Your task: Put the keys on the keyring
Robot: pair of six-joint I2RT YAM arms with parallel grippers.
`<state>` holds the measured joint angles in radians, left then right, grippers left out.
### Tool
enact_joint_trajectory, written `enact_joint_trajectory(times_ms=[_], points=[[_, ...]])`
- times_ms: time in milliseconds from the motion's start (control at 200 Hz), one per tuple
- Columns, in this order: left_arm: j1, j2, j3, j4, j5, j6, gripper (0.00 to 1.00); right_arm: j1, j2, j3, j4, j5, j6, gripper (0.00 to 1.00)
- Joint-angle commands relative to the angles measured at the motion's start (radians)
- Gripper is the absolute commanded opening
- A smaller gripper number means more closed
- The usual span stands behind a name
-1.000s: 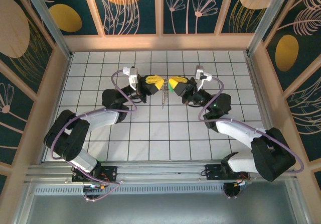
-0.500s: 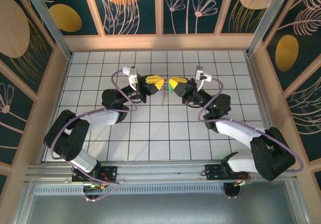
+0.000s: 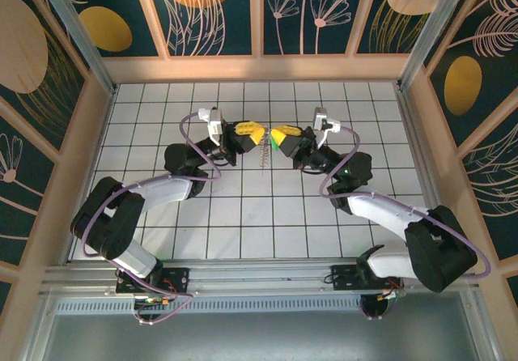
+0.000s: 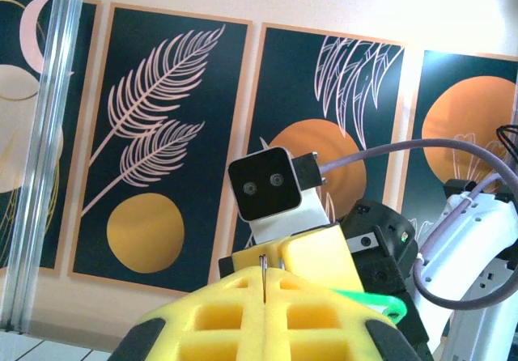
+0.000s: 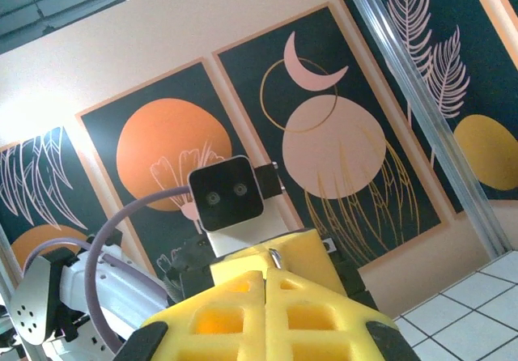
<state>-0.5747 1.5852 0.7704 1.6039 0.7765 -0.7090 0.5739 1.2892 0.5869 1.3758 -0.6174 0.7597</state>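
Aloft, pinches the keyring (image 3: 263, 159) in the left gripper (image 3: 257, 133) — jaws tight on its wire. Clamps what looks like the green key (image 3: 277, 140) in the right gripper (image 3: 278, 133).

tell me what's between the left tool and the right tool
In the top view, the keyring hangs in the narrow gap between left tool and right tool, with the green key at the right tool's tip.

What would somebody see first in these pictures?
Two robot arms, the left arm and right arm, meet nose to nose over the white tiled table, yellow jaws shut. The right one pinches a bright green key; a small metal keyring dangles from the left.
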Motion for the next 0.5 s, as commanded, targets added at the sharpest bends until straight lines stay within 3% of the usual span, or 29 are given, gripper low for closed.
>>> enact_joint_trajectory(times_ms=[0, 495], points=[[-0.006, 0.002, 0.015, 0.152, -0.003, -0.008, 0.0, 0.0, 0.021, 0.04, 0.044, 0.007, -0.021, 0.0], [-0.01, -0.001, 0.012, 0.171, -0.005, -0.014, 0.0, -0.021, 0.028, -0.009, 0.078, 0.025, 0.014, 0.0]])
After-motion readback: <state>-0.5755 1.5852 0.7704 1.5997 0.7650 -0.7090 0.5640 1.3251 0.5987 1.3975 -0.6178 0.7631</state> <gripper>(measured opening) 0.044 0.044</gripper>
